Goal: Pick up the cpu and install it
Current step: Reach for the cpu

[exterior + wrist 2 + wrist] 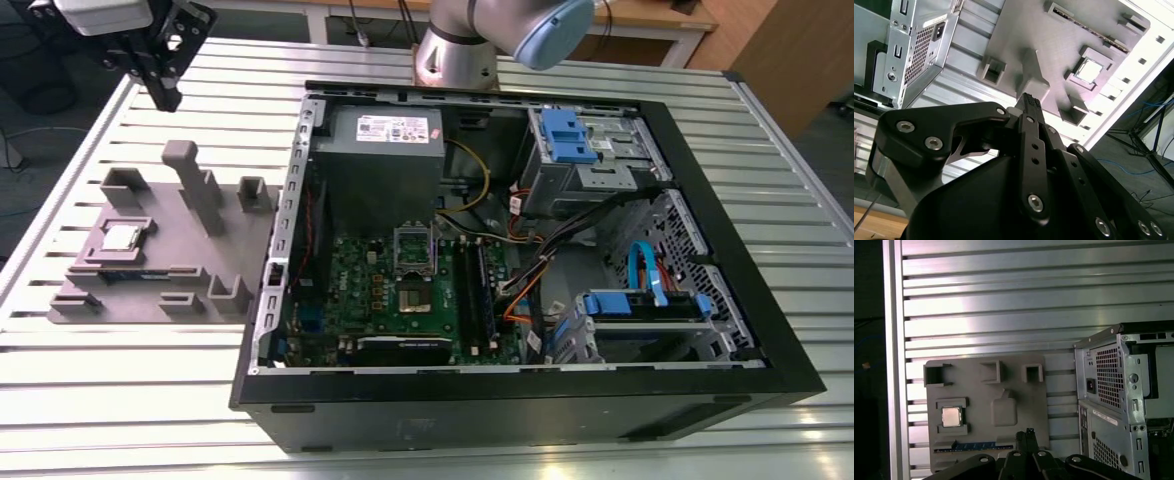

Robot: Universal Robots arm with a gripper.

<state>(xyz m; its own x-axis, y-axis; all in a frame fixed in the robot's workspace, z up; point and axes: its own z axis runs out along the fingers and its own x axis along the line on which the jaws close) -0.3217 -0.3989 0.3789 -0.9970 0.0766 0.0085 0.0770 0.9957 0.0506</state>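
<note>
The cpu [123, 236] is a small silver square lying flat in a recess of the grey fixture plate [160, 285], at the exterior view's left. It also appears in both wrist views, cpu [951, 416] and cpu [1089, 70]. My gripper [166, 98] hangs high above the fixture's far edge, well clear of the chip, with its black fingers shut together and nothing held. The fingertips [1027, 432] sit over the fixture plate [979, 395] beside a raised block. The metal-framed socket [415, 248] lies on the green motherboard inside the open case.
The open computer case [534, 400] fills the middle of the slatted metal table [107, 400], its rear panel [1114, 390] close beside the fixture. Tall grey posts [200, 190] rise from the fixture. A dark strip with blue parts [974, 445] lies near the chip. The arm's base [461, 50] stands behind the case.
</note>
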